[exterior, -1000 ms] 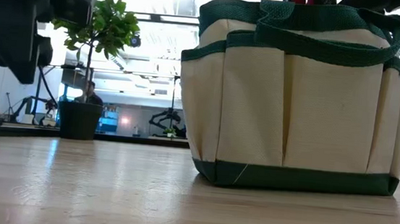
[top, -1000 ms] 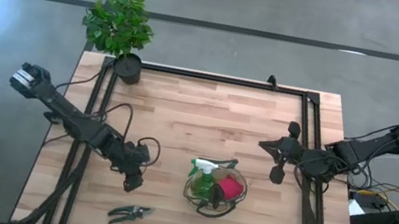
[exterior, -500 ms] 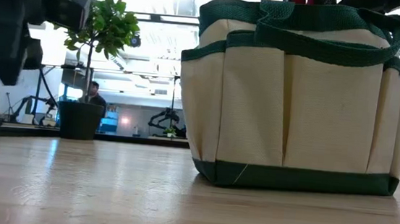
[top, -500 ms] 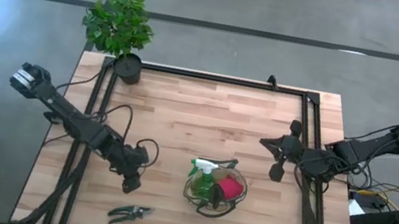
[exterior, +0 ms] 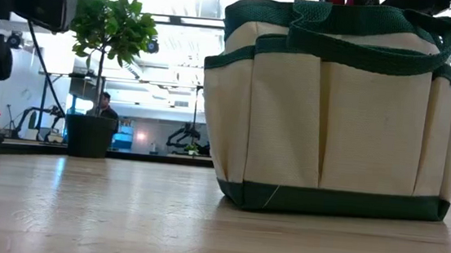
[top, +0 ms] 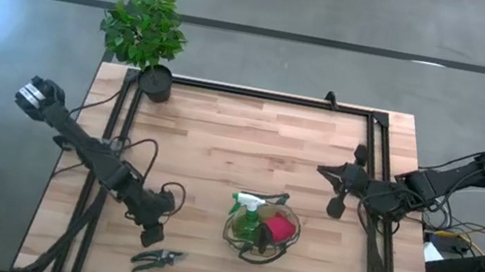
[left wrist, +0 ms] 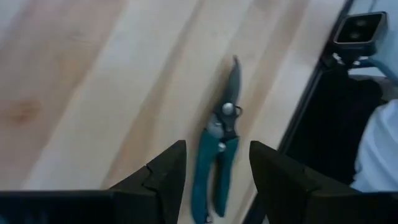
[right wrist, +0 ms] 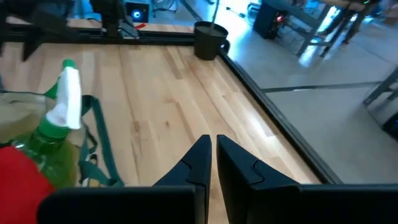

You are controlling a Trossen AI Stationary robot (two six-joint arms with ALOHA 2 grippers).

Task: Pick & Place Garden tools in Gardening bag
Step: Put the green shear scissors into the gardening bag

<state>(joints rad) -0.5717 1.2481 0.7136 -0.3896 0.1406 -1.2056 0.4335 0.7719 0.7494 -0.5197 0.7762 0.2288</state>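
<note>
Left gripper hangs over the wooden table, just above the pruning shears. Its two dark fingers are spread apart and hold nothing. From my left wrist camera I see the shears lying flat on the pale planks right between those fingers. They have a thin, curved gray metal blade, a round silver bolt in the middle, and two smooth blue-green handles.

To the right of the shears sits the gardening bag. It is small and round. In the low camera its cloth looks cream colored and soft, with stitched pockets down the side and dark green bands at the top and bottom. Green looped straps droop over its rim. Inside it stands a green spray bottle of shiny plastic with a white trigger top, and beside that a red item.

Right gripper waits near the right edge of the table, well apart from the bag. Its fingers are pressed almost together and hold nothing.

A leafy plant in a round black pot stands at the far left corner.
</note>
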